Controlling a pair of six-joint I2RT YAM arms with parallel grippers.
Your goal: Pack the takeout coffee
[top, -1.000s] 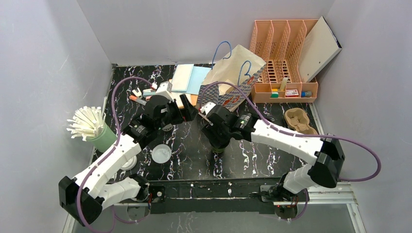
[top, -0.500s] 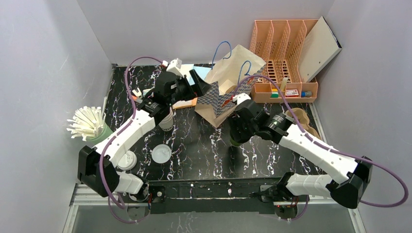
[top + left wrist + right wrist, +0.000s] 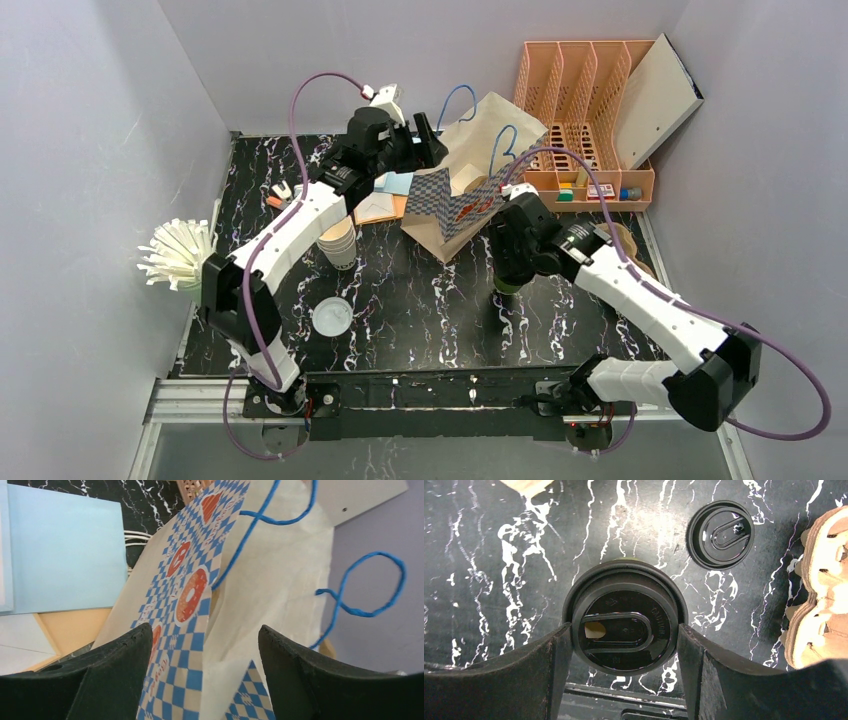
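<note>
1. The left gripper has been carried from mid-desk up to the mouth of the paper bag. Its fingers are spread, and the bag's checkered side panel lies between them unpinched.
2. The takeout coffee has been brought from the centre of the desk rightwards, to just in front of the bag. It is clamped at lid level by the right gripper, whose fingers are pressed against both sides.
3. The bag is judged to be readied for loading. The coffee has not yet been raised over the rim and lowered in.
4. The coffee is capped by a black lid, so its contents are hidden. Whether anything lies inside the bag cannot be told.
5. A spare black lid lies on the desk near a moulded pulp carrier. Small items are held in the front tray of the peach organiser.
</note>
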